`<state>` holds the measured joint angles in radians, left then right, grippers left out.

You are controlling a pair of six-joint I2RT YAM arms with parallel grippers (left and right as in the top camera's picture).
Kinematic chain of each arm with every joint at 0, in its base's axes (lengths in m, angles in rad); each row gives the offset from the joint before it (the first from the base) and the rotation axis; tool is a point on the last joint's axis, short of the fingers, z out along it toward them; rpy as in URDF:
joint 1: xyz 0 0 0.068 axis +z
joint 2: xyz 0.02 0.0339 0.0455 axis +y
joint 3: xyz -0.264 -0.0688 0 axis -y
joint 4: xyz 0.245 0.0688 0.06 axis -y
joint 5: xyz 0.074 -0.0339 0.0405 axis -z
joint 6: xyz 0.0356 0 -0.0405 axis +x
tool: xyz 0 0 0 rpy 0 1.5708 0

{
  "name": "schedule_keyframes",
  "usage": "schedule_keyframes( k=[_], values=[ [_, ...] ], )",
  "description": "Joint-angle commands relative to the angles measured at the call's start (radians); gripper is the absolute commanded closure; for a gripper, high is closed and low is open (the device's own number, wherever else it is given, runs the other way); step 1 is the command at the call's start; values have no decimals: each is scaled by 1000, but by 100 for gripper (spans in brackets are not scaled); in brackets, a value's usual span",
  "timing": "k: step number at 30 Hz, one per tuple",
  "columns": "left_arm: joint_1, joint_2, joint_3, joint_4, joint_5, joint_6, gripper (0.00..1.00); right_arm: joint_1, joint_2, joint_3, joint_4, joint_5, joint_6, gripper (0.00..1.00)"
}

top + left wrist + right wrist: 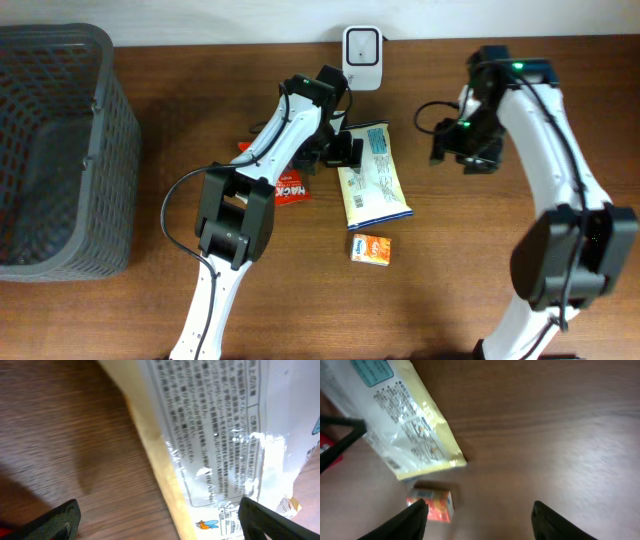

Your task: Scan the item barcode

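Note:
The item, a yellow-edged white packet (375, 178) printed with small text, lies flat on the wooden table below the white scanner (361, 47). My left gripper (341, 150) hovers at the packet's upper left edge. Its jaws are wide open in the left wrist view (157, 525), with one fingertip (260, 520) over the packet (215, 435) and the other over bare wood. My right gripper (468, 152) hangs to the right of the packet, apart from it. It is open (480, 520) with only table between its fingers, and the packet (405, 425) shows at upper left.
A small orange box (370, 249) lies just below the packet and shows beside my right gripper's left finger (432, 505). A red packet (290, 188) lies under the left arm. A dark mesh basket (60, 150) stands at the far left.

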<state>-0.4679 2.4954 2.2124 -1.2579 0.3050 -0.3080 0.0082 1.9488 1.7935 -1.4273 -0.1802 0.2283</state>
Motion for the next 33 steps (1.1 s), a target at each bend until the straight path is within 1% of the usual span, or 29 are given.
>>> schedule_keyframes(
  k=[1,2,5,6,7,9,10,13,14,16,17,19,23,26,29,33],
  values=[
    [3,-3,-48,53,99,37,1,-38,-113,19,-54,16,-15,30],
    [3,-3,-60,71,111,37,1,-43,-131,19,-67,16,-15,29],
    [3,-3,-119,152,182,37,11,-39,-185,18,-100,16,-42,28],
    [3,-3,-135,172,210,37,15,-35,-195,18,-108,16,-46,28],
    [2,-3,-143,184,226,37,23,-35,-198,18,-112,16,-46,28],
    [-1,-3,-161,209,254,37,35,-35,-200,17,-122,16,-45,28],
    [-4,-3,-165,215,257,37,40,-35,-200,14,-122,16,-45,28],
    [-16,-3,-166,222,256,37,49,-35,-200,2,-122,16,-45,28],
    [-20,-3,-166,226,256,37,55,-35,-200,-2,-122,16,-46,28],
    [-28,-3,-166,241,225,34,80,-35,-200,-10,-127,16,-46,28],
    [-30,-3,-166,240,197,32,100,-35,-200,-11,-132,16,-46,28],
    [-29,-3,-166,224,139,-7,100,-35,-200,-13,-141,16,-49,28],
    [-6,-5,-129,146,131,-19,100,-35,-200,-13,-144,16,-66,28],
    [19,-7,-28,41,125,-18,100,-35,-200,-13,-143,16,-68,28],
    [31,-17,90,-55,68,-15,100,-35,-200,-13,-143,16,-69,27],
    [29,-29,272,-191,-104,-16,100,-35,-200,-13,-143,16,-98,27]
  ],
)
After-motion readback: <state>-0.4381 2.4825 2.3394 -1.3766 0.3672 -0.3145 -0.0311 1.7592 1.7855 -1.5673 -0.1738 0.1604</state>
